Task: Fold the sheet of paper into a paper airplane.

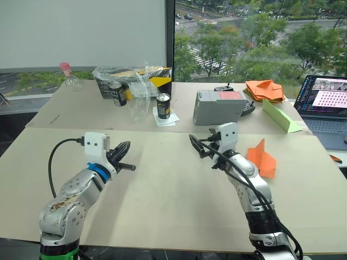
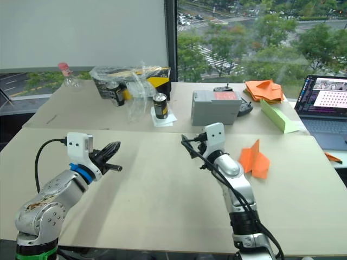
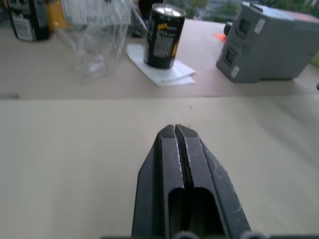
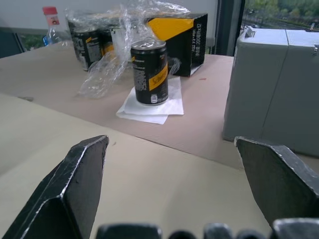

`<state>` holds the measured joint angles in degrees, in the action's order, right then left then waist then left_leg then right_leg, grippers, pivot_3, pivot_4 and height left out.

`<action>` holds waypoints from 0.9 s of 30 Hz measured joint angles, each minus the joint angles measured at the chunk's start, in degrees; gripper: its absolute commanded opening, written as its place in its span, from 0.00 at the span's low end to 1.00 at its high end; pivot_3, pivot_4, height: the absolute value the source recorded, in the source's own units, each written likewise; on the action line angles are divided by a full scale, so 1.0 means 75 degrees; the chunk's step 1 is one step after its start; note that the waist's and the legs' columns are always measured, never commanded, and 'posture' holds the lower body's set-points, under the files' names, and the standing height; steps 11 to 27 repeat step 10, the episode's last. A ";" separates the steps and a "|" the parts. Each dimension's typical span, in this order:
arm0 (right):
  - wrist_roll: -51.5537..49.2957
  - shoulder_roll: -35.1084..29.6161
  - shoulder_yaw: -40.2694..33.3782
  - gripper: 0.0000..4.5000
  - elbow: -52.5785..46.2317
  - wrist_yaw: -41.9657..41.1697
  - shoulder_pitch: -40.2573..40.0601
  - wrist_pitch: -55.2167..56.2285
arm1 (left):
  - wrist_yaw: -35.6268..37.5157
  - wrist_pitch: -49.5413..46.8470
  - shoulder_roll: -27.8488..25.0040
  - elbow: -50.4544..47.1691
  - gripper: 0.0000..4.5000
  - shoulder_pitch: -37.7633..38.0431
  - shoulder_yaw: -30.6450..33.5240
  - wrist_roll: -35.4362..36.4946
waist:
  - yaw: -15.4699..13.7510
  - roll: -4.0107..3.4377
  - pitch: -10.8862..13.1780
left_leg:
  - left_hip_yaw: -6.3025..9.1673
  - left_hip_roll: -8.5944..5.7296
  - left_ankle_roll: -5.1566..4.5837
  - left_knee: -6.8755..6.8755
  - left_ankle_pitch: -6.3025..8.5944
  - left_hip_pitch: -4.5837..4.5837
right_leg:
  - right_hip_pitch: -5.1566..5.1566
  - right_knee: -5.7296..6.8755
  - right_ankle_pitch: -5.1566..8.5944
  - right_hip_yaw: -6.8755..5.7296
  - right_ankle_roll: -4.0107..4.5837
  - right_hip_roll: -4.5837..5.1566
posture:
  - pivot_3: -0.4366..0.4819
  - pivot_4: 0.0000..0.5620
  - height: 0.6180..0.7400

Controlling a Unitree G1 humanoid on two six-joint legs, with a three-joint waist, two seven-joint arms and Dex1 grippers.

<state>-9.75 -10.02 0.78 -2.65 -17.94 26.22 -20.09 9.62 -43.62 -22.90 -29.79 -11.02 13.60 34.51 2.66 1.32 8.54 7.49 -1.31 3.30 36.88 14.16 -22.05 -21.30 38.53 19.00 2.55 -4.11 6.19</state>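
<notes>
Paper airplane (image 1: 262, 158) near table's right edge; both grippers apart.

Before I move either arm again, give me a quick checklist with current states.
1. Paper airplane folded, pointed nose and raised fin, lying on the near table: ok.
2. Right hand open and holding nothing: ok.
3. Left hand shut and holding nothing: ok.
4. Both hands apart from the airplane, which lies to the right of the right arm: ok.
5. Can and grey box stand on the far table, away from both hands: ok.
6. Crease quality of the airplane: cannot tell.
</notes>
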 measured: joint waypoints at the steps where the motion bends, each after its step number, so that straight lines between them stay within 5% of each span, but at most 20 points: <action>1: 0.0022 -0.0003 0.0013 0.99 0.0021 -0.0018 -0.0010 0.0092 | -0.0010 0.0049 0.0000 -0.0012 0.00 -0.0056 -0.0015 -0.0079 | 0.0000 0.0000 0.0000 | 0.0000 0.0000 -0.0001 0.0000 0.0000 0.0000 | 0.0000 0.0000 0.0000 0.0000 0.0000 0.0000 | 0.48 0.27 1.00; 27: 0.0162 0.0003 0.0334 0.99 -0.0068 -0.0111 -0.0333 0.0278 | -0.0035 0.0197 0.0138 -0.0026 0.00 -0.0260 -0.0196 -0.0382 | 0.0022 0.0000 0.0000 | 0.0001 0.0001 -0.0001 -0.0001 0.0000 0.0002 | 0.0000 0.0002 0.0000 -0.0001 0.0000 0.0000 | 0.48 0.27 1.00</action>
